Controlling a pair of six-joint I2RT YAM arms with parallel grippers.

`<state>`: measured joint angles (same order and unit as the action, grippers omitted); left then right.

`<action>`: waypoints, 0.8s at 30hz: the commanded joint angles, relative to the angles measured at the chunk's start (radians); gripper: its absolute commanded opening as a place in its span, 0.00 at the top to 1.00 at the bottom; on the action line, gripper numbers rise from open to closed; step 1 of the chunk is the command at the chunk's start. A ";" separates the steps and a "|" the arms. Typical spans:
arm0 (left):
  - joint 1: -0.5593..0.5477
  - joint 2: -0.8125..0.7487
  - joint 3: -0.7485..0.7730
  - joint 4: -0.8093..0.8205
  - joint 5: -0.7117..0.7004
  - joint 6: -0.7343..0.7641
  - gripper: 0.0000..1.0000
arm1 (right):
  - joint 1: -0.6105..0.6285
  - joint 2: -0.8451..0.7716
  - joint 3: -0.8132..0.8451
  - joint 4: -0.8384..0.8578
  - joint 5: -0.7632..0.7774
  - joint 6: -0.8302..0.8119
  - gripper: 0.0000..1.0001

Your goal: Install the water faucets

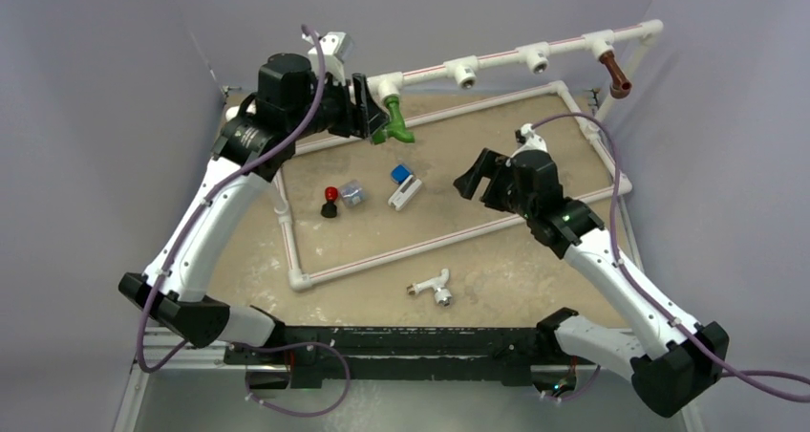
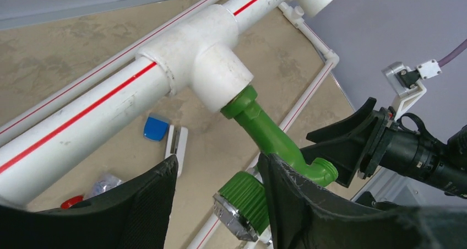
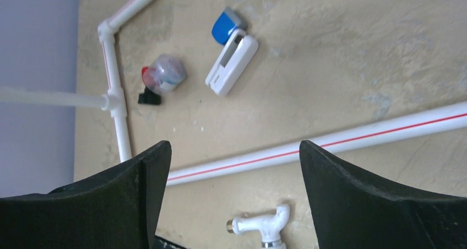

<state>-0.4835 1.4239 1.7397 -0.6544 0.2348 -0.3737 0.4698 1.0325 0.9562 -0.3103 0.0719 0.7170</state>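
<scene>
Hanging from the second-from-left tee fitting (image 1: 387, 86) of the raised pipe, the green faucet (image 1: 394, 124) is seen with its threaded end seated in the tee's socket. The left gripper (image 1: 371, 107) is held at this faucet. In the left wrist view its jaws are seen apart, with the faucet's ribbed green knob (image 2: 245, 202) lying between them. One finger (image 2: 292, 199) is touching or just beside the knob, while a clear gap is shown on the other finger's side, so nothing is clamped.

The brown faucet (image 1: 616, 75) is mounted on the rightmost tee of the same pipe, spout downward. The two tees between them are shown with open sockets. The white faucet (image 1: 432, 287) is laid flat on the table (image 1: 506, 279), outside the near rail of the pipe frame (image 1: 401, 249) and well apart from both grippers.

The right gripper (image 1: 475, 177) is held over the inside of the frame, its jaws spread wide with nothing gripped. A blue-and-white block (image 1: 404, 185) and a small red-and-black piece (image 1: 330, 201) beside a clear one (image 1: 352, 193) are seen inside the frame.
</scene>
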 commanded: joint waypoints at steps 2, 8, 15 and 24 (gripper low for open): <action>0.009 -0.067 -0.003 -0.114 -0.054 0.053 0.44 | 0.093 -0.020 -0.040 -0.067 0.086 0.058 0.13; 0.008 -0.168 -0.042 -0.060 -0.031 0.045 0.42 | 0.180 -0.032 -0.082 -0.113 0.126 0.098 0.13; 0.008 -0.299 -0.116 -0.044 -0.012 0.044 0.40 | 0.313 -0.009 -0.108 -0.169 0.168 0.152 0.17; 0.008 -0.516 -0.352 0.043 0.162 -0.025 0.40 | 0.501 0.102 -0.136 -0.235 0.283 0.274 0.20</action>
<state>-0.4786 0.9611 1.4372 -0.6670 0.2913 -0.3603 0.9218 1.0981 0.8455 -0.4862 0.2722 0.9169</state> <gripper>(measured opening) 0.599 0.806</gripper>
